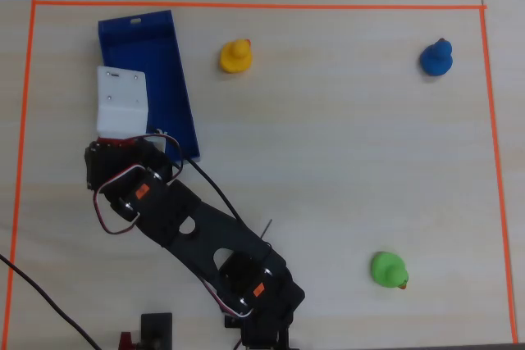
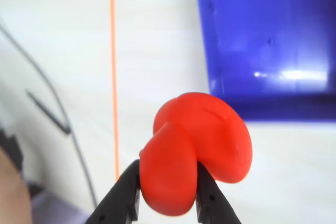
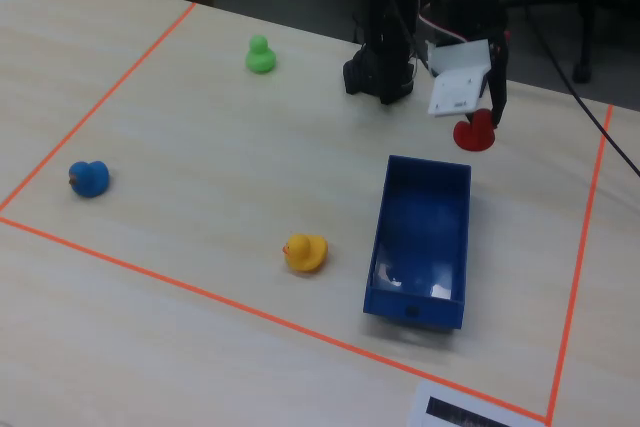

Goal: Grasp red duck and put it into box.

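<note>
In the fixed view the small glossy red toy duck (image 3: pixel 474 134) hangs pinched in the black two-finger gripper (image 3: pixel 482 127), just past the far short wall of the long deep-blue plastic tray (image 3: pixel 458 252). Small yellow toy duck (image 3: pixel 304 252) sits left of the tray, small blue toy duck (image 3: pixel 88 178) far left, small green toy duck (image 3: pixel 260 55) further back.

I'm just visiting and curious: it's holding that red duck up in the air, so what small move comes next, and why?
Probably carry it a little farther over the box: the gripper pinches the red duck, hanging just off the box's short end.
</note>
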{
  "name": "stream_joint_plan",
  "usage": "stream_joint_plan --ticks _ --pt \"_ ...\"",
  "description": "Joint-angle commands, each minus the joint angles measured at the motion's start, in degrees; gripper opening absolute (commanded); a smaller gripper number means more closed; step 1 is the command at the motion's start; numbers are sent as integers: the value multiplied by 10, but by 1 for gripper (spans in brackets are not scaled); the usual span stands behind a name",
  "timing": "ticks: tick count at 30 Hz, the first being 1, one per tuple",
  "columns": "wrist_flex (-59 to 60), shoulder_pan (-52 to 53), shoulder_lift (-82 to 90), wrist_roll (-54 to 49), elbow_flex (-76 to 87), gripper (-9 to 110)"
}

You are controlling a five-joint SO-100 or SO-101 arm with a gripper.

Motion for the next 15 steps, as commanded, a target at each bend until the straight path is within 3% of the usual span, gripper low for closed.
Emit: stream_joint_plan --ticks 1,8,15 --pt "-102 30 -27 -11 33 0" --pt "-303 81 -113 -59 70 0" --pt "-358 133 -173 -166 18 0"
